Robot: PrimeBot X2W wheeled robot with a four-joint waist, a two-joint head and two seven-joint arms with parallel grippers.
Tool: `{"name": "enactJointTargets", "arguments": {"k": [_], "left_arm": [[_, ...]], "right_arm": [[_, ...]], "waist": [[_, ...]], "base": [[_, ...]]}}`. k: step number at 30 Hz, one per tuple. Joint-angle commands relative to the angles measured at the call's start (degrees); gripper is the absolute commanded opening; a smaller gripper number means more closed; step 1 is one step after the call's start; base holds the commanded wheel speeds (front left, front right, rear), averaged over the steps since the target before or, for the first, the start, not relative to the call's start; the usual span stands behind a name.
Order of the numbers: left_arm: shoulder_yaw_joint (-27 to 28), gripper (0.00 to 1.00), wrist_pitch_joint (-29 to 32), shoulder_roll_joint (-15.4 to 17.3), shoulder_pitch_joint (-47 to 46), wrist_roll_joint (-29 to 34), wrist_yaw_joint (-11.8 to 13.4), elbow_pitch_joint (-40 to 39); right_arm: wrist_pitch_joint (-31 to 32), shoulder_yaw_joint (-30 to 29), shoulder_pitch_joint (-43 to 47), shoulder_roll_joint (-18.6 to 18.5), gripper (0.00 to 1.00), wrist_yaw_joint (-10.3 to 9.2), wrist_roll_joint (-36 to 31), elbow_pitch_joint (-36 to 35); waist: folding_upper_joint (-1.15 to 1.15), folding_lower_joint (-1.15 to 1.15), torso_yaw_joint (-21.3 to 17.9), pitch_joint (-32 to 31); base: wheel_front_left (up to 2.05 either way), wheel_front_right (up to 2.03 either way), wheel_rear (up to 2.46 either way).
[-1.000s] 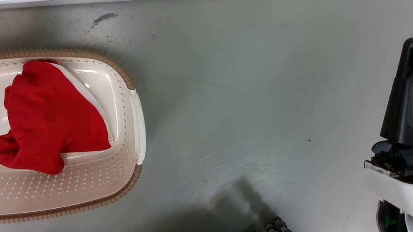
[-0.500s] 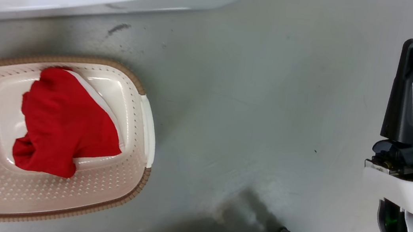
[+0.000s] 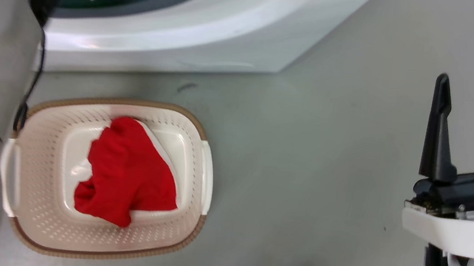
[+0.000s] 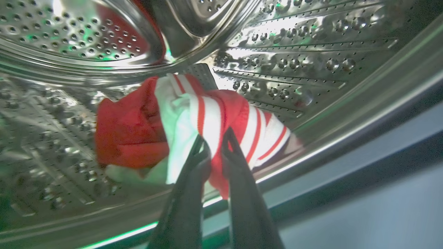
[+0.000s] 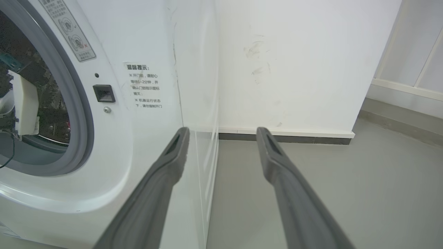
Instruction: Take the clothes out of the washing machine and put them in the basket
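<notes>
My left hand (image 4: pixel 215 142) pinches the striped garment (image 4: pixel 256 131) in the drum (image 4: pixel 294 52), right hand (image 3: pixel 469 77) open and empty, plain red garment (image 3: pixel 131 174) in basket (image 3: pixel 46 227).

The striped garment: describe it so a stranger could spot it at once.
Look inside the white washing machine, in its perforated steel drum. The striped garment lies crumpled there, pinched by the left gripper. Its white stripes on red set it apart from the plain red garment in the basket.

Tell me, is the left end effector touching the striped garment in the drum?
Touching. The left wrist view shows the left end effector pinching a fold of the striped garment.
</notes>
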Motion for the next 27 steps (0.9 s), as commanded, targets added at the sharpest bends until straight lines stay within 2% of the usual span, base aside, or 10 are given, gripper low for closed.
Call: {"name": "enactJointTargets", "arguments": {"k": [1, 9, 17, 23, 27], "left_arm": [[-0.24, 0.0, -0.65, -0.58, 1.58, -0.52, -0.01, -0.31], [-2.11, 0.0, -8.88, -0.94, 11.45, -6.17, -0.01, -3.66], [-2.56, 0.0, -12.47, -0.21, 20.12, -8.66, 0.06, -9.94], [-1.47, 0.0, -13.06, 1.1, 26.4, -8.6, 2.0, -18.18], [-0.58, 0.0, -13.15, 2.75, 30.52, -8.42, 4.14, -25.44]], "right_arm": [[-0.11, -0.06, 0.88, 0.04, 1.0, -0.06, -0.44, 0.35], [-0.11, 0.09, 4.73, 0.04, 1.0, -0.05, -1.56, 1.79], [-0.11, 0.45, 8.5, 0.04, 1.0, -0.05, -2.4, 2.36], [-0.11, 0.75, 10.89, 0.04, 1.0, -0.05, -2.89, 2.84], [-0.11, 0.93, 12.18, 0.05, 1.0, -0.05, -3.03, 3.03]], "waist": [[0.0, 0.0, 2.64, -3.86], [0.0, 0.0, 4.62, -11.86], [0.0, 0.0, 6.92, -18.19], [0.0, 0.0, 8.02, -22.27], [0.0, 0.0, 8.53, -24.45]], "base": [[0.0, 0.0, 0.0], [0.0, 0.0, 0.0], [0.0, 0.0, 0.0], [0.0, 0.0, 0.0], [0.0, 0.0, 0.0]]}}
